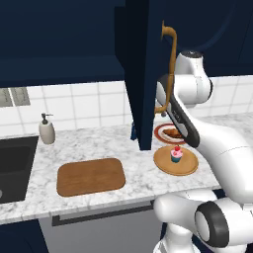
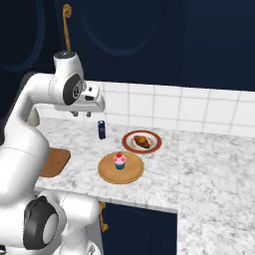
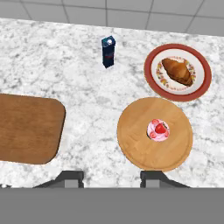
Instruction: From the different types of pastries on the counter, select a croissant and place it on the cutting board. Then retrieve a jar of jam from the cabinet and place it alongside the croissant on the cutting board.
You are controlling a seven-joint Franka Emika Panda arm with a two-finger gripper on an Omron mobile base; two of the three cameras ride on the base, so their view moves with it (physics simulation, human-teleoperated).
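Golden-brown croissant (image 3: 177,71): located on the red-rimmed plate (image 3: 150,66), which sits on the marble tabletop (image 3: 92,94). The hand (image 2: 81,114) is raised above the tabletop, its two fingertips spread wide — nothing between them. Round wooden plate (image 3: 131,146) near the red-rimmed plate, bearing the pink-frosted cupcake (image 3: 158,130), upright. Brown cutting board (image 1: 91,177) lies flat, apart from the round plate. Dark blue carton (image 2: 101,130) stands upright near the red-rimmed plate. Navy cabinet door (image 1: 147,74) stands open — curved brass handle (image 1: 172,64) attached.
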